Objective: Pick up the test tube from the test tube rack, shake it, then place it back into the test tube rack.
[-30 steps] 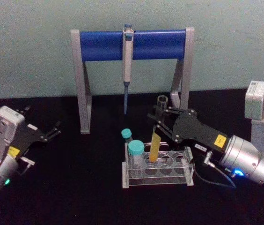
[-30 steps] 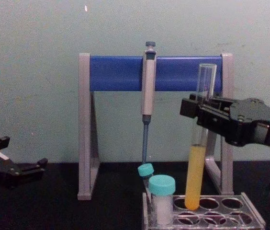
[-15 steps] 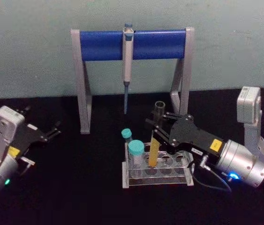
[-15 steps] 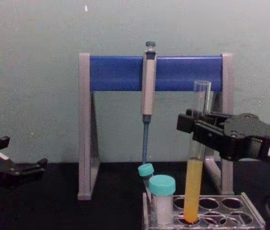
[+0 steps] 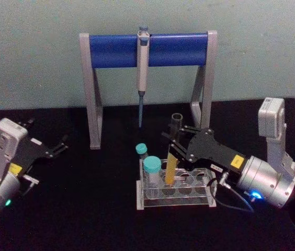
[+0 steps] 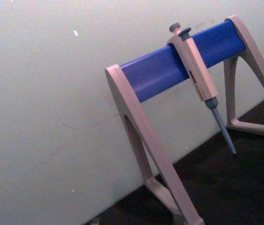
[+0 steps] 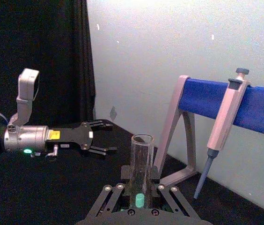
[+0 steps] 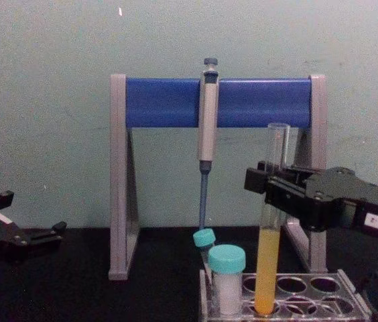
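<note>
The test tube (image 5: 174, 137) is a tall clear glass tube with yellow-orange liquid (image 8: 266, 268) in its lower half. It stands almost upright, its bottom end at the mouth of a hole of the clear test tube rack (image 5: 174, 203), which also shows low in the chest view (image 8: 323, 303). My right gripper (image 5: 174, 145) reaches in from the right and is shut on the tube's bare upper part (image 8: 273, 176), above the liquid. In the right wrist view the tube's open mouth (image 7: 142, 140) rises between the gripper's fingers. My left gripper (image 5: 59, 146) rests open at the far left, away from the rack.
Behind the rack stands a tall grey-legged stand with a blue crossbar (image 5: 147, 49), and a grey-blue pipette (image 5: 142, 68) hangs from it. Two teal-capped white vials (image 5: 151, 168) (image 5: 141, 150) occupy the rack's left end. Black tabletop lies between the rack and the left arm.
My right gripper has come down and a little nearer with the test tube. The tube's bottom went from just above the rack's top plate to the mouth of a hole. The left arm stayed still.
</note>
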